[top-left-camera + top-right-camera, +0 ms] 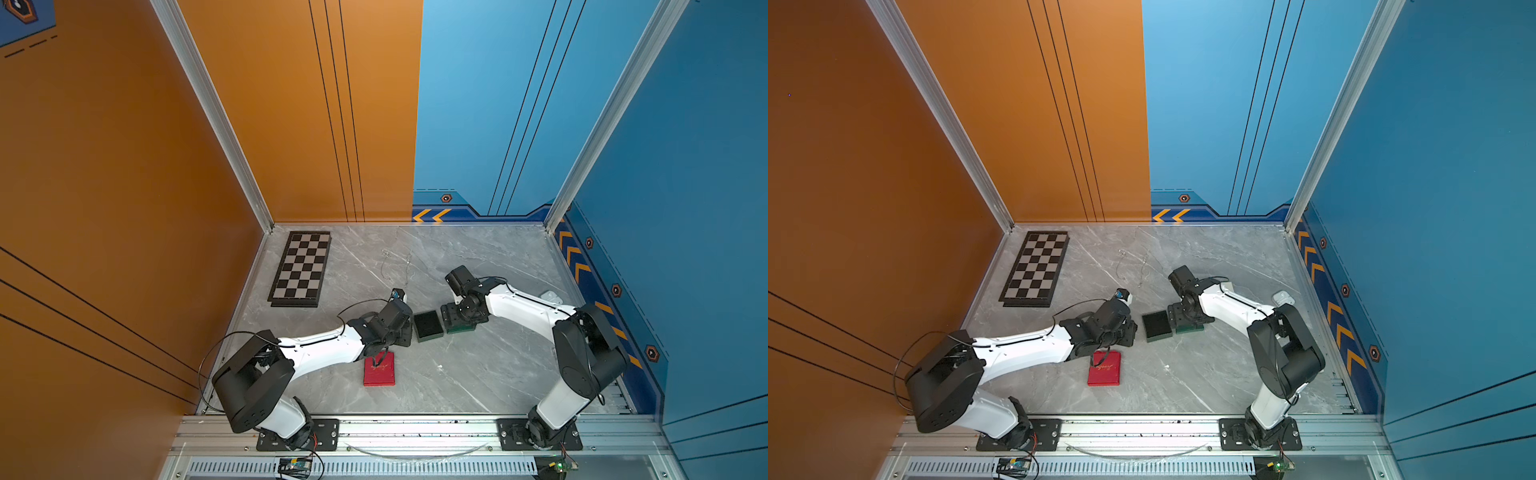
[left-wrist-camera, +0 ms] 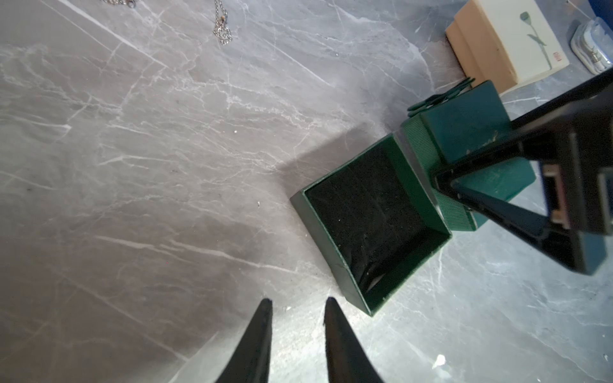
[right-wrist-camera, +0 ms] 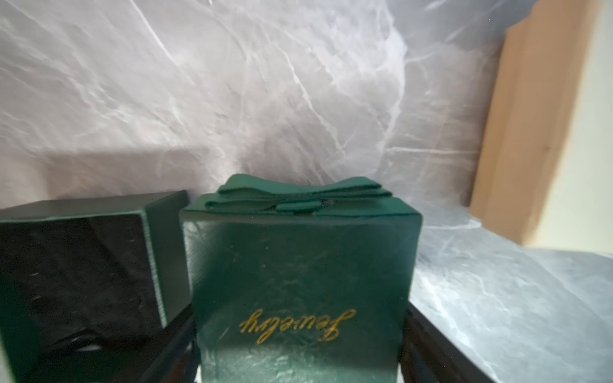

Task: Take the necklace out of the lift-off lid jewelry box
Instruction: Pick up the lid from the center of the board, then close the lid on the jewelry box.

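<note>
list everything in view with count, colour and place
chessboard: one, black and grey, far left of table
chain: count unclear, silver, loose on table beyond the boxes
box base: one, dark green, mid-table, open
lid: one, green with bow, beside box base
flat box: one, red, by left gripper
cream box: one, cream and tan, beyond lid
plastic item: one, clear, near right wall
table: one, grey marble
left gripper: one, black, fingers apart, empty
right gripper: one, black, fingers straddling lid
</note>
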Available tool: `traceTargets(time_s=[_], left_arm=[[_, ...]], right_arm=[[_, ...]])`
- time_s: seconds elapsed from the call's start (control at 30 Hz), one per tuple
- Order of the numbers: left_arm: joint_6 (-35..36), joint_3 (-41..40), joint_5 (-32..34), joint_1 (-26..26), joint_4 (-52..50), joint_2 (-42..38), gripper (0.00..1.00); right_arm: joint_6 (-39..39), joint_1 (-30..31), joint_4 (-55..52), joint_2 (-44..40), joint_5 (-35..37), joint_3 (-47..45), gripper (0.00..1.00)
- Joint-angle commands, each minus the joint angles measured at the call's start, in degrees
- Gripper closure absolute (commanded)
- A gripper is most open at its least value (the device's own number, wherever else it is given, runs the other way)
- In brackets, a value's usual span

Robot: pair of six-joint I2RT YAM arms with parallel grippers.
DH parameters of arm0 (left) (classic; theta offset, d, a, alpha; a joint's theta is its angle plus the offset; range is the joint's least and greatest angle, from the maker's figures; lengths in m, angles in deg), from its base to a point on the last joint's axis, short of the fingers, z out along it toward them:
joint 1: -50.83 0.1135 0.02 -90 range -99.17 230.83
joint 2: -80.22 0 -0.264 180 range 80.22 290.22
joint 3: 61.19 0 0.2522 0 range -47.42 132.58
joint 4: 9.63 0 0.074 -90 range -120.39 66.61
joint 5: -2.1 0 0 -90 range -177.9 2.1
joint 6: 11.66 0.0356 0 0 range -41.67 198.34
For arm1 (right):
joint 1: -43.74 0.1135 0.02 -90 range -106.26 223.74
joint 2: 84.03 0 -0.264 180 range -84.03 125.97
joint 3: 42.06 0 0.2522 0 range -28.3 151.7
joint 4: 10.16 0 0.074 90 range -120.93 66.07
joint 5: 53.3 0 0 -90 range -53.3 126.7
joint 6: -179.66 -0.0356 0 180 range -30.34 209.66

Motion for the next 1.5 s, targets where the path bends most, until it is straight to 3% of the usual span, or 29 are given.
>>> traceTargets(time_s=[0.0, 0.27, 0.8, 1.47], left_arm=[[1.0, -1.4, 0.2, 0.7, 0.0, -0.2, 0.71], [1.0, -2.7, 0.2, 1.1, 0.7, -1.3, 0.71], [1.8, -3.8, -0.8, 1.3, 0.9, -2.7, 0.71], [1.5, -4.9, -2.4, 1.7, 2.7, -1.9, 0.71]], right_arm=[[-0.7, 0.6, -3.4, -2.4, 1.1, 2.2, 0.14], [-3.8, 5.2, -5.3, -1.9, 0.9, 5.6, 0.14], [-8.0, 13.7, -5.4, 6.8, 1.2, 12.0, 0.14], [-9.2, 13.7, -6.0, 9.1, 2.3, 13.4, 0.13]])
